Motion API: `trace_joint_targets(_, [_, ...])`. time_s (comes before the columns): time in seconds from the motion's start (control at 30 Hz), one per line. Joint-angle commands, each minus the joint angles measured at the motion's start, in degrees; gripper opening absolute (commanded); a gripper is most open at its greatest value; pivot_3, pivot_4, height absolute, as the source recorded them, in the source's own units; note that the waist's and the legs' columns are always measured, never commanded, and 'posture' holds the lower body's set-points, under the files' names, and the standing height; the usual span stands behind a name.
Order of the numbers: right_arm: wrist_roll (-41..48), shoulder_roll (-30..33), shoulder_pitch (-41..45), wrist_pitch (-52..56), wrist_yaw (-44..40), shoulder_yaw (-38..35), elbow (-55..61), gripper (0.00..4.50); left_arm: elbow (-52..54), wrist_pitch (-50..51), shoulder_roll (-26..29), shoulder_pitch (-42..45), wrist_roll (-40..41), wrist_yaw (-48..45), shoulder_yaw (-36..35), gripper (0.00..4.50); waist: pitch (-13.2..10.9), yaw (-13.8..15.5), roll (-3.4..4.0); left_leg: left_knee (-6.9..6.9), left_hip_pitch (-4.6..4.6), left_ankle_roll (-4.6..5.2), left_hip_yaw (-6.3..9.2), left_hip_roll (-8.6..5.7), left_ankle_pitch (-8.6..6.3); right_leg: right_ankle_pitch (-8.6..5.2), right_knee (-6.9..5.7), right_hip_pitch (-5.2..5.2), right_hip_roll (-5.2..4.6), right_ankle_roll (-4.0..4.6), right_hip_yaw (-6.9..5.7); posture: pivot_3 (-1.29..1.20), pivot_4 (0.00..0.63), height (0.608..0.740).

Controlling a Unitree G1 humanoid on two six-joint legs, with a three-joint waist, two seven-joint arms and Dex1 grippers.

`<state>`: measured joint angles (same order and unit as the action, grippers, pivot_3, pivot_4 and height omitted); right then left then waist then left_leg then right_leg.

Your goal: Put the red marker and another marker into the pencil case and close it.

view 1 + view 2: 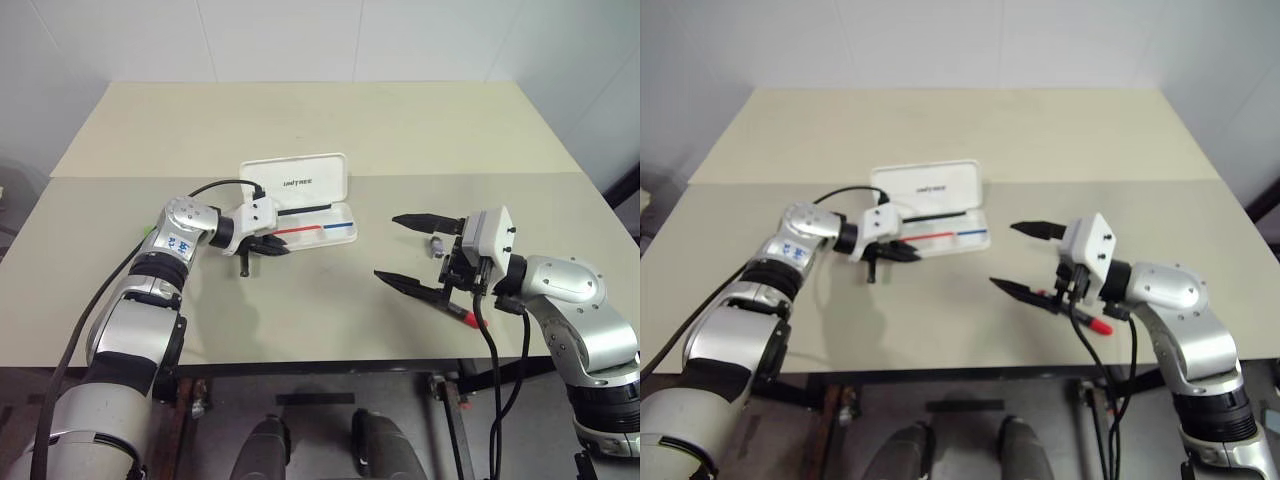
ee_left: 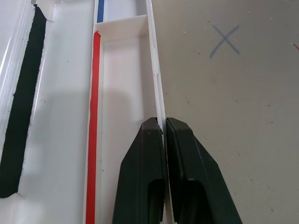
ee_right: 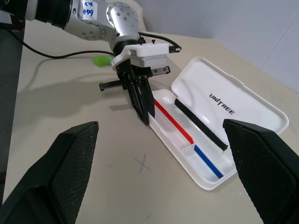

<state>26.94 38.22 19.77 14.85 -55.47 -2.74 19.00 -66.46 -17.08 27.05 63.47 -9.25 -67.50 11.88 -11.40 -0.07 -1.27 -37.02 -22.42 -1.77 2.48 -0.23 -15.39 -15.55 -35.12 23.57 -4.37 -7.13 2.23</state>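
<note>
**Meanwhile, the case stands open and empty of markers**

Left gripper [image 3: 142,105] has its two black fingers pressed together on the thin front wall of the pencil case [image 1: 318,180] — the wall sits pinched between the tips. The case lies open on the table [image 1: 300,120], lid up (logo showing), a red-and-blue line inside. Right gripper [image 1: 415,252] hangs well apart from the case, jaws spread wide, holding nothing. The red marker [image 1: 462,315] lies just under it — partly hidden. The green marker [image 3: 102,59] lies beside the left arm.
</note>
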Motion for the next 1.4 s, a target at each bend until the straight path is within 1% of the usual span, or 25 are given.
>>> trace_joint_targets(0.03, [0.81,0.59,0.60,-1.14,0.27,-2.27,1.77,4.50,0.36,-1.49,-0.42,-1.59,-0.63,-2.29,0.89,0.01,0.00,0.00,0.00,0.00,0.00,0.00,0.00,0.00,0.00,0.00,0.00,0.00,0.00,0.00,0.00,0.00,0.150,0.740])
trace_joint_targets(0.13, [0.74,0.49,0.45,-1.39,0.17,-2.20,1.57,4.50,1.42,-2.08,-0.30,-2.22,-0.05,-3.13,0.59,0.01,0.00,0.02,0.00,0.00,0.00,0.01,0.00,0.00,-0.01,0.00,0.01,0.00,0.00,0.00,0.00,0.00,0.150,0.740])
trace_joint_targets(0.27, [0.78,0.10,-0.38,-1.89,-0.22,-1.74,1.18,4.50,10.91,-1.77,0.57,-7.43,3.46,-7.84,-0.13,0.01,0.00,-0.03,0.01,0.03,0.01,0.02,-0.02,0.01,-0.03,-0.01,0.02,-0.02,-0.01,-0.01,0.03,0.00,0.150,0.740])
trace_joint_targets(0.43, [1.03,-0.09,-0.82,-2.17,-0.61,-1.26,0.70,4.50,24.21,4.47,1.48,-14.40,6.10,-9.39,-0.01,0.01,0.00,0.04,0.01,0.02,-0.03,0.05,-0.02,0.02,-0.07,-0.02,-0.08,-0.02,-0.03,-0.02,0.03,0.00,0.150,0.740])
trace_joint_targets(0.6, [0.97,-0.62,-0.88,-2.40,-0.58,-0.71,0.56,4.50,35.74,11.57,2.15,-20.28,6.71,-8.83,0.88,0.01,0.01,-0.04,0.02,0.01,-0.02,0.08,-0.02,0.03,-0.09,-0.03,0.00,-0.04,-0.03,-0.02,0.04,0.00,0.150,0.740])
trace_joint_targets(0.77, [1.00,-1.48,-0.44,-1.77,0.06,-0.04,1.13,4.50,46.26,18.54,2.19,-23.73,8.00,-8.31,1.59,0.01,0.01,0.09,0.02,-0.02,0.00,0.08,-0.02,0.02,-0.09,-0.06,0.04,-0.04,-0.03,-0.01,0.06,0.00,0.150,0.740])
trace_joint_targets(0.93, [0.96,-2.37,0.68,-0.49,0.95,0.62,1.86,4.50,50.91,23.40,2.61,-25.03,7.66,-7.14,2.42,0.01,0.01,0.05,0.02,-0.08,0.03,0.07,0.00,0.02,-0.08,-0.06,-0.02,-0.07,-0.03,0.00,0.06,0.00,0.150,0.740])
trace_joint_targets(1.17, [1.02,-2.76,0.54,0.32,1.61,0.69,2.60,4.50,51.43,27.83,2.83,-26.05,8.00,-5.44,2.17,0.01,0.01,0.01,0.02,-0.08,0.05,0.06,0.01,0.01,-0.07,-0.07,-0.06,-0.07,-0.03,0.01,0.06,0.00,0.150,0.740])
trace_joint_targets(1.27, [1.09,-2.76,0.39,0.55,1.89,0.71,2.87,4.50,50.94,28.38,3.18,-26.54,8.41,-5.93,2.48,0.84,0.01,-0.04,0.02,-0.08,0.07,0.06,0.01,0.02,-0.07,-0.07,-0.07,-0.07,-0.03,0.01,0.06,0.00,0.150,0.740])
trace_joint_targets(1.33, [1.09,-2.75,0.31,0.66,2.00,0.70,2.95,4.50,50.73,27.40,2.89,-26.67,8.87,-5.21,2.22,1.56,0.01,0.00,0.02,-0.08,0.09,0.05,0.01,0.02,-0.07,-0.07,-0.11,-0.08,-0.03,0.03,0.07,0.00,0.150,0.740])
trace_joint_targets(1.4, [1.06,-2.75,0.27,0.78,2.11,0.68,3.00,4.50,52.60,30.88,1.11,-26.81,13.89,-6.20,0.12,2.20,0.01,0.01,0.02,-0.11,0.10,0.04,0.02,0.02,-0.06,-0.08,-0.17,-0.08,-0.03,0.04,0.07,0.00,0.150,0.740])
